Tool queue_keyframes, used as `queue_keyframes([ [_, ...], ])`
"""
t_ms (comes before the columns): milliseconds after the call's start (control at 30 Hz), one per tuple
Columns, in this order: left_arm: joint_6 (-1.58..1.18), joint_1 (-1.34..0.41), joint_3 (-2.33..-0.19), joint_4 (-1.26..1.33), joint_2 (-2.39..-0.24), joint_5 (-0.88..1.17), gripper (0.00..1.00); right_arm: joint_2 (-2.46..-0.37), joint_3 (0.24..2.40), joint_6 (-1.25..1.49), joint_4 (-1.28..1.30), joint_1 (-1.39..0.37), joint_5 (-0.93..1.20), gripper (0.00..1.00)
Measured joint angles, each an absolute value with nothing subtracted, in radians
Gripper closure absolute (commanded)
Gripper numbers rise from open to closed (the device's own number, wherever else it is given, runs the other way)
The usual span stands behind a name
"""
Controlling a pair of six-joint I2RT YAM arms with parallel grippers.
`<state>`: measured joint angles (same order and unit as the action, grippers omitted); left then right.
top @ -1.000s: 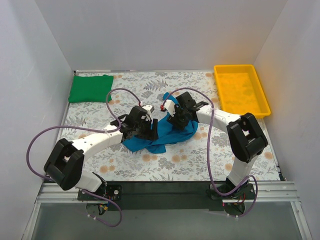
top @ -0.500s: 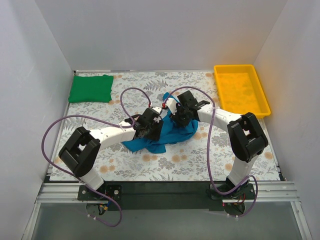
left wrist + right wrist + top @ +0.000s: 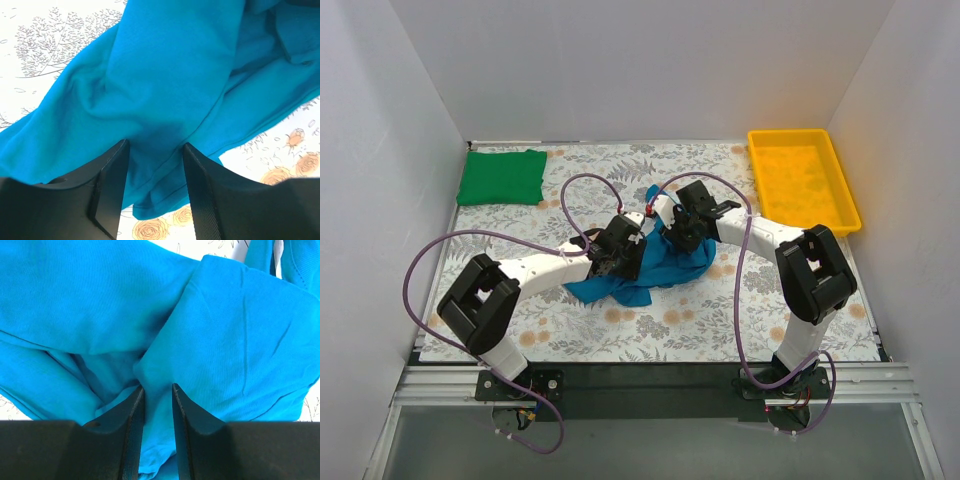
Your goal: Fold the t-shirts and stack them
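Note:
The teal-blue t-shirt [image 3: 655,268] lies crumpled in the middle of the table. My left gripper [image 3: 626,246] is at its left side. In the left wrist view [image 3: 154,150] the jaws stand narrow, with the fingertips still apart over the shirt's cloth. My right gripper [image 3: 682,228] is on the shirt's far right part. In the right wrist view [image 3: 158,390] it is shut on a raised fold of teal-blue cloth [image 3: 210,340]. The bright green t-shirt [image 3: 502,177] lies folded flat at the back left corner, away from both grippers.
A yellow plastic tray [image 3: 840,185] stands at the back right against the wall. White walls close in the floral-patterned table [image 3: 520,310] on the left, back and right. Purple cables loop over both arms.
My left arm has shifted slightly, bringing its gripper a little lower over the shirt's left part. My right gripper has stayed in place on the shirt.

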<state>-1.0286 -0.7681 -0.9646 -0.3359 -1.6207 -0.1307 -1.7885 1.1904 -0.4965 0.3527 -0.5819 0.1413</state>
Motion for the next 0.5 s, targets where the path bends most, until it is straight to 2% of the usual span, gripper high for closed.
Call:
queue_keyframes([
  [300,-1.029,-0.768,-0.965,-0.336,-1.608,-0.111,0.57,-1.779,1.187,-0.496,0.353,-0.575,0.146,0.69],
  [367,-1.029,-0.768,-0.966,-0.336,-1.608,-0.110,0.61,-1.775,1.187,-0.496,0.352,-0.575,0.149,0.70],
  [400,-1.029,-0.768,-0.966,-0.336,-1.608,-0.109,0.68,-1.774,1.187,-0.496,0.352,-0.574,0.150,0.71],
  [500,-1.030,-0.768,-0.968,-0.336,-1.608,-0.107,0.78,-1.772,1.186,-0.496,0.352,-0.571,0.154,0.73],
])
